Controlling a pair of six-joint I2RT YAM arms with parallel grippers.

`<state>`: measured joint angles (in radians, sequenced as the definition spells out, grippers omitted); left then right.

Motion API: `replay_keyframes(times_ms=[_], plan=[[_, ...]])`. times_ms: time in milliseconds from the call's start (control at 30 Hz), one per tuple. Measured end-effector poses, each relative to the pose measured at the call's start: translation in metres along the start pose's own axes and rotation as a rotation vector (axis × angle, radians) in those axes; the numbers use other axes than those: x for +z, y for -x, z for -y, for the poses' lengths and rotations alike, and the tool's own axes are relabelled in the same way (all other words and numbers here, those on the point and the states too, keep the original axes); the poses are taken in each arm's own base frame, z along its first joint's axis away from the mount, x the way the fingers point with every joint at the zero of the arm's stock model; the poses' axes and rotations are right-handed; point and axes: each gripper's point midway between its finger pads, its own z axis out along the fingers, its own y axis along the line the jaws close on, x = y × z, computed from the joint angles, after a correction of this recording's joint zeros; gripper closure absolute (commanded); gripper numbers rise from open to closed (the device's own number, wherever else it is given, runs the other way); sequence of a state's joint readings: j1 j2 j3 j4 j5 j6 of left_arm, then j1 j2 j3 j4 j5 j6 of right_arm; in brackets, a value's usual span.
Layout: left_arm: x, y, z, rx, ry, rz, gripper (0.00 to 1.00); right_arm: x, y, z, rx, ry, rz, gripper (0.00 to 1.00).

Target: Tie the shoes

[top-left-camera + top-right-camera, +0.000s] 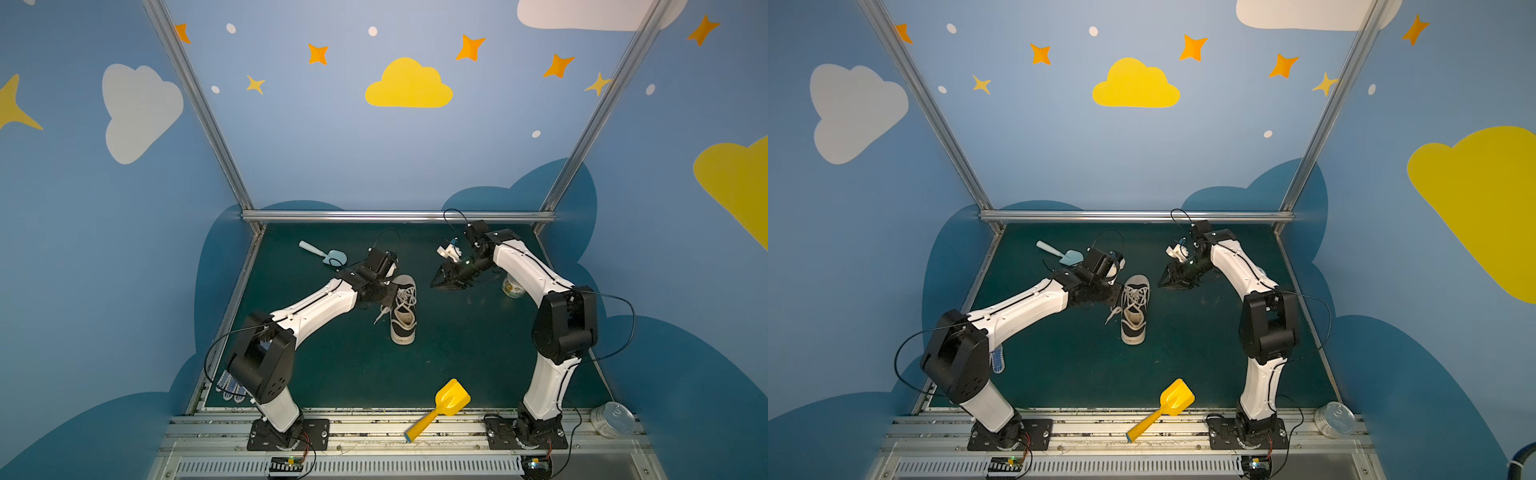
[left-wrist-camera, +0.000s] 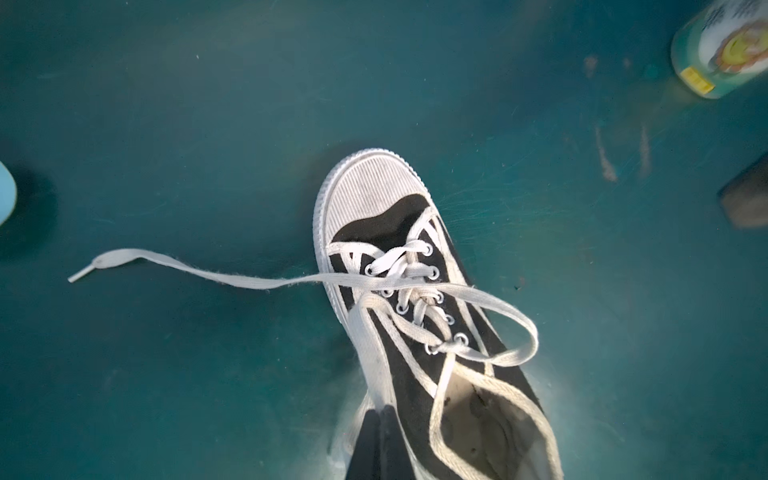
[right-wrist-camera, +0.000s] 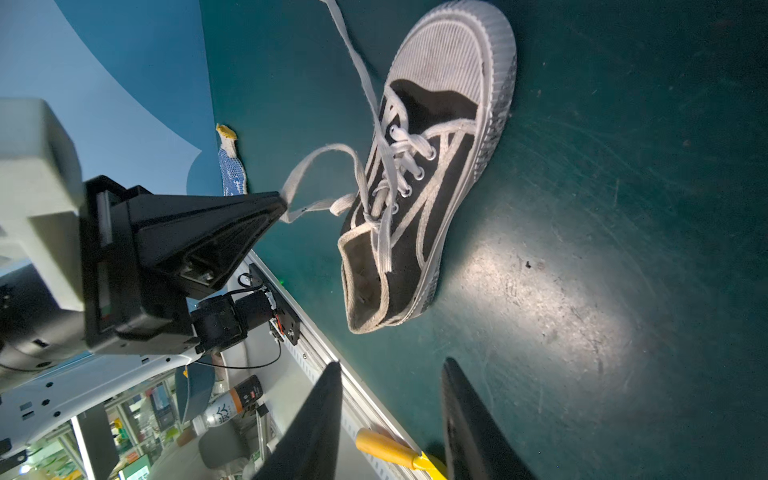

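Note:
A small black canvas shoe (image 1: 403, 309) (image 1: 1134, 309) with a white toe cap lies on the green mat, toe toward the back wall, its cream laces loose. My left gripper (image 2: 380, 409) (image 1: 387, 302) is at the shoe's left side, shut on a flat lace (image 2: 370, 357) just outside the collar. In the right wrist view the held lace forms a loop (image 3: 320, 153) running from the left gripper (image 3: 282, 201) back to the eyelets. A free lace end (image 2: 166, 266) trails away over the mat. To the right of the toe my right gripper (image 1: 436, 283) (image 3: 388, 361) hovers open and empty.
A yellow toy shovel (image 1: 444, 405) lies across the front rail. A light blue scoop (image 1: 328, 254) sits at the back left. A small bottle (image 1: 512, 286) (image 2: 723, 45) stands under the right arm. A tin can (image 1: 613, 419) is front right, a dotted glove (image 1: 230, 386) front left.

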<state>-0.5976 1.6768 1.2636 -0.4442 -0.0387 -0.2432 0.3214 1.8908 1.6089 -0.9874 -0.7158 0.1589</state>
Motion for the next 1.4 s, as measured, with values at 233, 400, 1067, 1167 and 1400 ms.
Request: replay_keyframes(times_ms=[233, 400, 1067, 1167, 1400], plan=[[-0.009, 0.009, 0.012, -0.084, -0.098, 0.006, 0.97, 0.010, -0.017, -0.010, 0.020, 0.073, 0.044, 0.64], [-0.020, 0.016, 0.009, -0.153, -0.146, 0.017, 0.97, 0.020, -0.027, -0.035, -0.025, 0.133, 0.083, 0.65], [-0.044, 0.035, 0.015, -0.271, -0.271, 0.019, 0.97, 0.086, -0.016, -0.068, -0.088, 0.205, 0.100, 0.69], [-0.044, 0.035, 0.015, -0.277, -0.276, 0.017, 0.97, 0.089, -0.010, -0.066, -0.096, 0.190, 0.103, 0.64], [-0.044, 0.035, 0.015, -0.278, -0.281, 0.015, 0.97, 0.094, -0.007, -0.067, -0.101, 0.191, 0.096, 0.63]])
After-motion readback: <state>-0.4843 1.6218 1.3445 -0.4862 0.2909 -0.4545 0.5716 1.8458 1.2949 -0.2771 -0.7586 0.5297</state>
